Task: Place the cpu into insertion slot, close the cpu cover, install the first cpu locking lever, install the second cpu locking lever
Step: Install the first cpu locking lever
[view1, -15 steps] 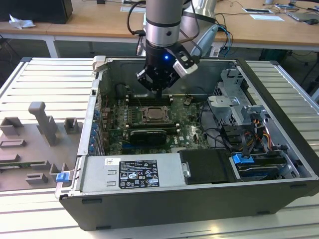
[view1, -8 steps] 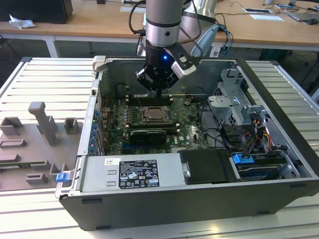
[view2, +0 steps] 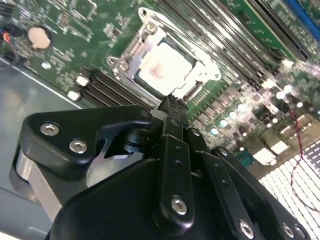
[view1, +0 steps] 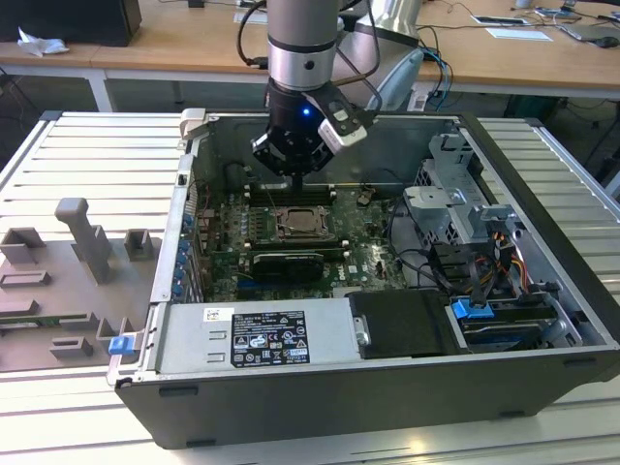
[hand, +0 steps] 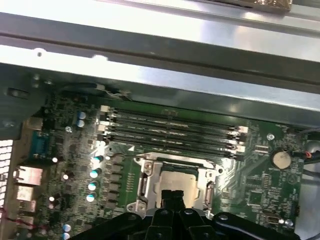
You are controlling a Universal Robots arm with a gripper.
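While the exterior view takes in the whole open case (view1: 291, 407) on a slatted metal table (view1: 77, 145), the wrist views are closer, on the green board (hand: 75, 130) inside it and the metal case walls. The board is enclosed by the case walls on all sides. A metal cage (view1: 455, 194) and loose cables (view1: 484, 262) are noted toward the exterior view's right, and open room is left directly above the socket area. The gripper (view1: 298, 177) is hung from the arm over one edge of the slot (view2: 131, 50), near the long black memory slots (hand: 170, 132). In both wrist views its black fingers (view2: 172, 145) are seen pressed together, with nothing held. Contact between tip and socket cannot be judged. The cover (view2: 202, 70), a thin grey metal frame, is laid flat over the slot. The cpu (view2: 162, 67), pale and matte, is seated within and is shown through the cover's window.
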